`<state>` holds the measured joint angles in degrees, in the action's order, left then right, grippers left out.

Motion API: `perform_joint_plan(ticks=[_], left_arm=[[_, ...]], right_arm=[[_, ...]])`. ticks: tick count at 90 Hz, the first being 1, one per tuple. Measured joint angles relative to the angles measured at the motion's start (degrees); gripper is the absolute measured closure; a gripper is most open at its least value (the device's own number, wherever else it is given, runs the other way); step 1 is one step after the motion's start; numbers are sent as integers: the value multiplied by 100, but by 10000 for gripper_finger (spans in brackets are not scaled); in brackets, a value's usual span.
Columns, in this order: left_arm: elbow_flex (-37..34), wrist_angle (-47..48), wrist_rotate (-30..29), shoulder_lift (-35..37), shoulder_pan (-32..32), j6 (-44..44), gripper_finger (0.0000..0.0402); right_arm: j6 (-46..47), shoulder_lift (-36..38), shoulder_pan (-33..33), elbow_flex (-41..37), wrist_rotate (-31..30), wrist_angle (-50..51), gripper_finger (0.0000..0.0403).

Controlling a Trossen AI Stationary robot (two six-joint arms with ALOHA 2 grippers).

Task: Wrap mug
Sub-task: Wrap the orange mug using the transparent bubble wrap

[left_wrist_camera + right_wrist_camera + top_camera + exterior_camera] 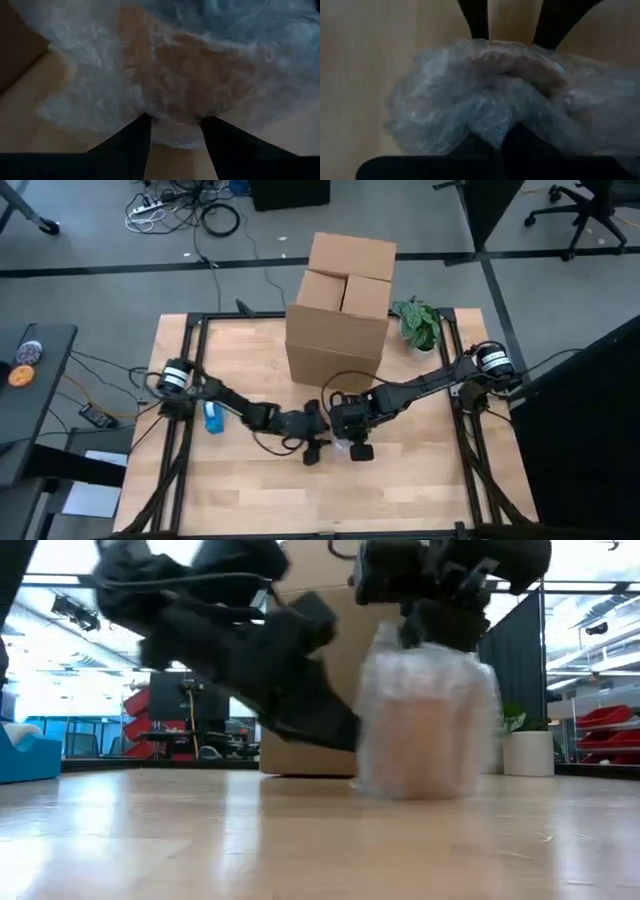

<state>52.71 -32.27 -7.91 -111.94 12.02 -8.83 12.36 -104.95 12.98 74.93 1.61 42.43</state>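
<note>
The mug [425, 740] stands on the table, swathed in clear bubble wrap [485, 95], just in front of the cardboard box. Through the wrap it shows only as a tan shape. My right gripper [501, 142] comes down on the bundle's top from above and is shut on the wrap. My left gripper [175, 120] reaches in low from the table's left, open, with its fingertips at the bundle's side near the table. In the high view both grippers [335, 435] meet over the bundle and hide most of it. My left gripper is open, and its two fingertips [144, 122] lie against the wrap low on the bundle's left side [172, 112]. It comes in slanting down from the table's left. The bundle rests on the table. My right gripper pinches a gathered bunch of wrap at the bundle's top [495, 127] between its fingers, from above, pointing down. Several crumpled layers bulge around the fingers. The bundle stands upright on the table below it.
A large cardboard box [340, 305] stands right behind the bundle. A potted plant [418, 325] sits at the back right, and a blue object [213, 418] lies by the left arm. The near half of the wooden table [300, 500] is bare.
</note>
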Motion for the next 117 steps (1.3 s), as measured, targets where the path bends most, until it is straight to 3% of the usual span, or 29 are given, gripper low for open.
perform_joint_plan(ticks=[20,38,56,87,102,117], left_arm=[[257,519,97,57,-1,124,239],[260,1308,214,253,51,119,239],[247,2076,308,302,45,133,239],[244,2152,288,319,41,230,239],[240,2711,570,858,74,252,240],[238,3291,493,1686,200,580,240]], right_arm=[[528,-386,156,43,1,558,402],[754,116,270,-42,-181,447,398],[1195,693,277,-50,-205,513,350],[1760,1214,279,-37,-93,764,282],[1555,1155,335,-27,-288,542,294],[1200,856,391,-138,-568,-85,356]])
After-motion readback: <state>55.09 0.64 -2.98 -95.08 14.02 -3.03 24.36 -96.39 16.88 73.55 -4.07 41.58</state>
